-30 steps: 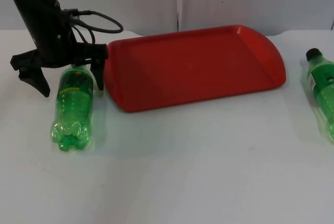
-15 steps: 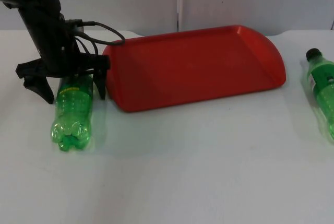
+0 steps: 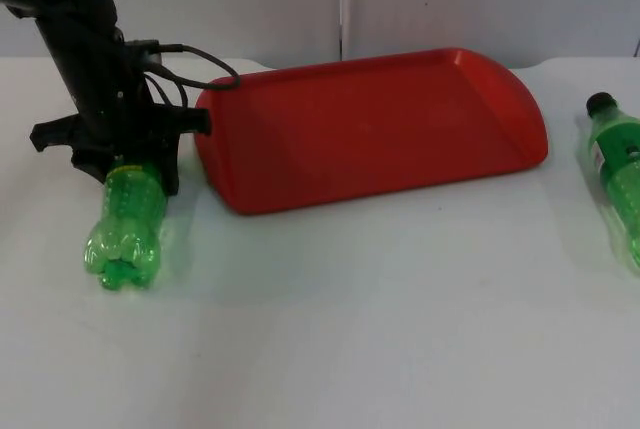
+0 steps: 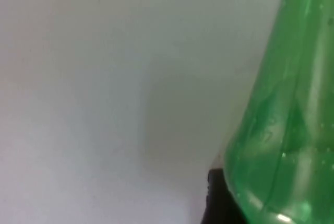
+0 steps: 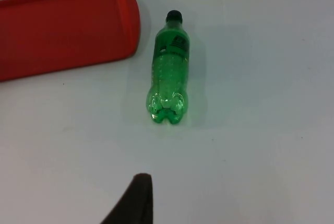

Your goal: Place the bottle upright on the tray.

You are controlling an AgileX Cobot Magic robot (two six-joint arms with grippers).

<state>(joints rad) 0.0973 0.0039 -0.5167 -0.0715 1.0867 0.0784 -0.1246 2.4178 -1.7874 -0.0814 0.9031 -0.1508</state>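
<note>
A green plastic bottle (image 3: 125, 234) lies on the white table just left of the red tray (image 3: 370, 129), its base toward the front. My left gripper (image 3: 128, 171) is shut on its upper body, one finger on each side, and the neck end is hidden under the arm. In the left wrist view the green bottle (image 4: 292, 130) rises close beside a black fingertip (image 4: 215, 198). My right gripper (image 5: 136, 203) waits at the right side, well back from a second green bottle (image 5: 169, 70).
The second bottle (image 3: 618, 174), black-capped, lies near the top view's right edge, right of the tray (image 5: 62, 25). The grey partition wall closes the back. Open white table spreads in front of the tray.
The left gripper's fingers have drawn in from a wide spread onto the bottle. The bottle has shifted slightly left, with its base swung toward the front left.
</note>
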